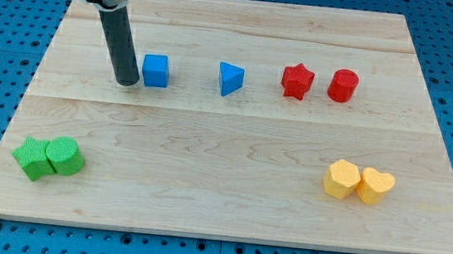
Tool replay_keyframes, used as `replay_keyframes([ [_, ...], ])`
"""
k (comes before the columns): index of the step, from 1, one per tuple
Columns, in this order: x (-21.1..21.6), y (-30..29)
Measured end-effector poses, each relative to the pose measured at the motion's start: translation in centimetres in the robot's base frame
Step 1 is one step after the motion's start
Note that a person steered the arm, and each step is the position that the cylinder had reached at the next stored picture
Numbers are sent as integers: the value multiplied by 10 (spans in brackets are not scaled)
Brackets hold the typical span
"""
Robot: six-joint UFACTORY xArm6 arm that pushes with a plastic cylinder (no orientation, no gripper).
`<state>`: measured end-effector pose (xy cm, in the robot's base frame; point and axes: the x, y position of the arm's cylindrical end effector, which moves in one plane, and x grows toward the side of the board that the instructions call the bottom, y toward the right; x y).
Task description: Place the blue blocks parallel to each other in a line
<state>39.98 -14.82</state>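
A blue cube (156, 70) sits on the wooden board (229, 186) in its upper left part. A blue triangular block (230, 79) lies to its right at about the same height in the view. My tip (126, 81) stands just left of the blue cube, a small gap from it. The two blue blocks line up in a row with the red blocks further right.
A red star block (297, 80) and a red cylinder (342, 85) sit right of the blue triangle. Two green blocks (48, 158) touch at the lower left. Two yellow blocks (359, 181) touch at the lower right.
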Motion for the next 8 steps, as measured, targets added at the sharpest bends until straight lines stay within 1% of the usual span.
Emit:
replay_keyframes([
  [2, -1, 8],
  [3, -13, -13],
  [6, -24, 13],
  [7, -30, 29],
  [8, -16, 30],
])
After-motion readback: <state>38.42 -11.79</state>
